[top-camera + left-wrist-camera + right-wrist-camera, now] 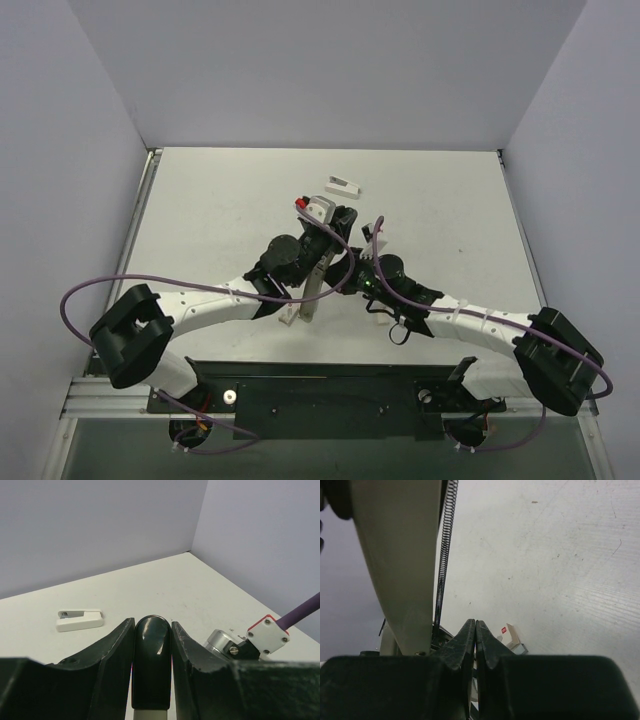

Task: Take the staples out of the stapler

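Note:
The stapler [309, 285] is a long beige bar standing out between the two arms at the table's middle. Its glossy black end cap [151, 655] sits between the fingers of my left gripper [152, 622], which is shut on it from both sides. The right wrist view shows the stapler's beige arm [395, 555] swung open at the upper left, with a thin black spring [445, 545] stretched along it. My right gripper [475, 624] is shut, fingertips touching, just right of the spring; in the top view the right gripper [352, 265] is beside the stapler. No staples show.
A small white slotted block [342, 183] [80, 620] lies on the table beyond the grippers. A silver and white part with a red edge [312, 206] [260, 637] sits close by the stapler's far end. Grey walls enclose the table on three sides.

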Available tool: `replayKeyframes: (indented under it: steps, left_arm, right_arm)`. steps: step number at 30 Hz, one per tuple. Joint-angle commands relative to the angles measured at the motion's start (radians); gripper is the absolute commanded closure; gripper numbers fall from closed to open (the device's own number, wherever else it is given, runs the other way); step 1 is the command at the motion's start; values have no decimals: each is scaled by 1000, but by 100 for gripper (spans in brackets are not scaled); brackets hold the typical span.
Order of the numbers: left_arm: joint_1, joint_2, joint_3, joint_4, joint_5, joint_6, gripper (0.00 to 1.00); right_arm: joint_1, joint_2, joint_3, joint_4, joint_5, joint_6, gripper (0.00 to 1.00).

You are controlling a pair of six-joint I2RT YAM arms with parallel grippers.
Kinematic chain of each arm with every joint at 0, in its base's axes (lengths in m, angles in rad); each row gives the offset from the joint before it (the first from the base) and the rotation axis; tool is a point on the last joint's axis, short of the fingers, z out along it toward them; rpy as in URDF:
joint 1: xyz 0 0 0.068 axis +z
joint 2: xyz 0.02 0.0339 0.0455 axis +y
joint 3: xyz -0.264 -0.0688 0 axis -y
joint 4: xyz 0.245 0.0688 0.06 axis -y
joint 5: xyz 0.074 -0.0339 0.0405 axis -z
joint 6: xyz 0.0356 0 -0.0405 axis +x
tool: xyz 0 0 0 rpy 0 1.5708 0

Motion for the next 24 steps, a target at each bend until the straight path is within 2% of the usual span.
replayKeyframes:
  steps: [1,12,24]
  left_arm:
    - [16,6,75,141,27,-37,100]
    - [15,-78,63,77,46,-75,100]
    - [10,-277,-12,-29,52,-134,100]
  right_arm:
    - [-5,0,54,134,-68,35,100]
    - [-18,-48,39,84,-46,29,100]
    - [-18,-242,50,-180,66,-65,100]
